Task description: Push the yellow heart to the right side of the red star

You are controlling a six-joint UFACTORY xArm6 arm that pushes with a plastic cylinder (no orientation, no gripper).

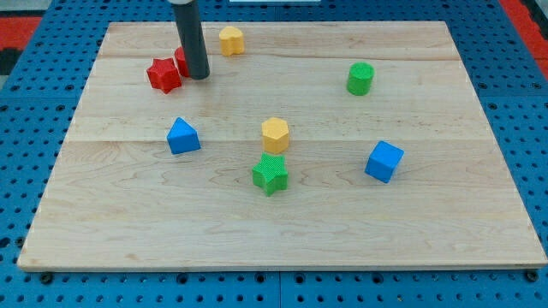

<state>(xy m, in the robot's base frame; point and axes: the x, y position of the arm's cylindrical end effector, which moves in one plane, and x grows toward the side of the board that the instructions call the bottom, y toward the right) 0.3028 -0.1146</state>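
The red star (163, 74) lies near the board's top left. The yellow heart (230, 39) lies near the top edge, up and to the right of the star. My tip (199, 76) rests on the board just right of the red star, below and to the left of the yellow heart, touching neither that I can see. A second red block (181, 58) is partly hidden behind the rod; its shape cannot be made out.
A yellow hexagon-like block (275, 134) sits at mid-board with a green star (271, 174) just below it. A blue wedge-like block (182, 136) lies to the left, a blue cube (384, 161) to the right, a green cylinder (360, 78) at upper right.
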